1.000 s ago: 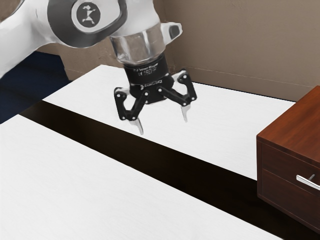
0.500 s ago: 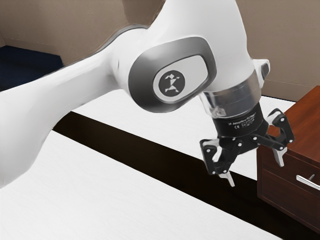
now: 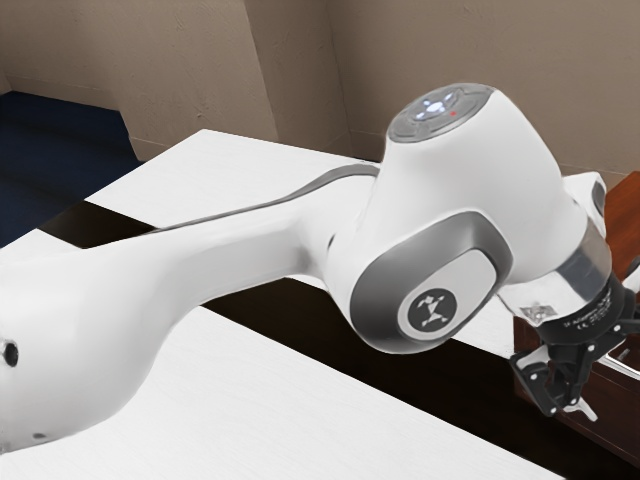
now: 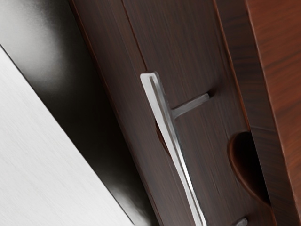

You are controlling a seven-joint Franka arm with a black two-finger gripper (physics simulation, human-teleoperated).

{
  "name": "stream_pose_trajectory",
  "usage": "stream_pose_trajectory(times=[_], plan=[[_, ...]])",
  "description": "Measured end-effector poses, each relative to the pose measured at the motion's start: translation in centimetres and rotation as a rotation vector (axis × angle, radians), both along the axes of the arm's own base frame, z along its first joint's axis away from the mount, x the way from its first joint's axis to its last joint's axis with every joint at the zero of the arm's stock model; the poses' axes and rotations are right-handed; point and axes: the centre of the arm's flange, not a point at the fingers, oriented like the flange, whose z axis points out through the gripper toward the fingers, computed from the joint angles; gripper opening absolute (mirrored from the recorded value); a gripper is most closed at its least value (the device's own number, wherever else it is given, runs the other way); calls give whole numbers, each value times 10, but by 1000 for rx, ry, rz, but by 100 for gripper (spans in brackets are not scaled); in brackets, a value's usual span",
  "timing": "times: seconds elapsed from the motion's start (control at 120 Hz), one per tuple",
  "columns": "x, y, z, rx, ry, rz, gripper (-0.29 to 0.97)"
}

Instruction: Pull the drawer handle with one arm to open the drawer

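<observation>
A dark wood cabinet point(image 3: 628, 198) stands at the exterior view's right edge, mostly hidden behind my white arm. My black gripper point(image 3: 592, 388) hangs low in front of the cabinet's face, open, with one pale fingertip point(image 3: 586, 409) showing and nothing between the fingers. A short stretch of the silver handle point(image 3: 622, 346) shows just above it. In the wrist view the drawer front point(image 4: 188, 61) is very close. Its long silver bar handle point(image 4: 170, 139) stands off the wood on short posts and lies right under my hand.
The cabinet sits on a white table point(image 3: 250, 420) crossed by a wide black stripe point(image 3: 440, 385). My bulky arm point(image 3: 440, 260) spans the middle of the exterior view. Beige walls and a dark blue floor point(image 3: 50, 150) lie behind.
My arm has swung from the table's middle toward the exterior view's right and dropped, bringing the open gripper down in front of the drawer handle. The cabinet has not moved.
</observation>
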Motion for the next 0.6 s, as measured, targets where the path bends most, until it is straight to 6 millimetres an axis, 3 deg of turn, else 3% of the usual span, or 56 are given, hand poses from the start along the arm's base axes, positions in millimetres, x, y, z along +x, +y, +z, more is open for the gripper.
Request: stream_pose_trajectory(times=[0.6], plan=[[9, 4, -37, -53, -15, 144, 68]])
